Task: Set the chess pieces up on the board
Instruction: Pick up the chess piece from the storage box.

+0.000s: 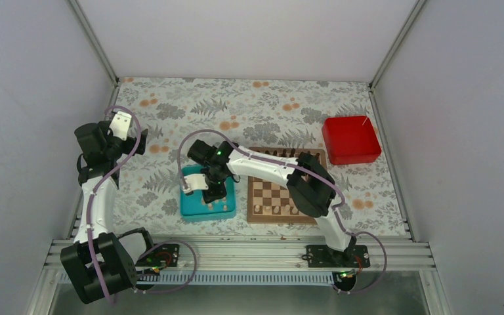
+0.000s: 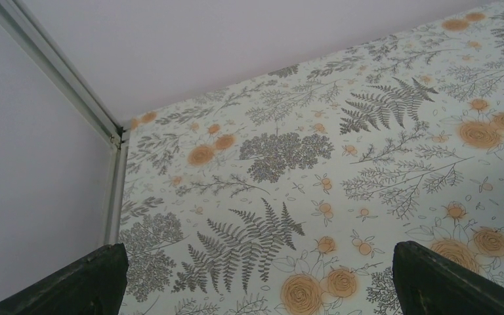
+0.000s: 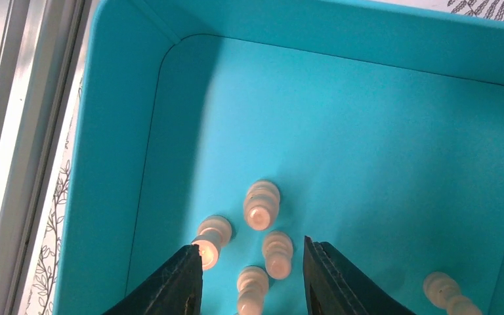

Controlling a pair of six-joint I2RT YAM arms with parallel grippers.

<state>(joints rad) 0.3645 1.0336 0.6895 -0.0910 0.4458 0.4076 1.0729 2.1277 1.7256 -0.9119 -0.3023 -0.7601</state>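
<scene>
My left gripper (image 2: 256,282) gapes wide, holding nothing, over the floral tablecloth (image 2: 367,164); on it I count one square wooden checkered chessboard (image 1: 270,194), one red box (image 1: 350,139) and one teal square tray (image 3: 111,164); my right gripper (image 3: 252,262) hangs in the tray, jaws parted and gripping nothing, with two of several tiny pale beige wooden chessmen (image 3: 261,205) between them; others on the board's near row are too small to count.

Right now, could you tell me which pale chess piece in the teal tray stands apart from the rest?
The lone piece at the right wrist view's lower right corner; four others huddle by the jaws.
</scene>
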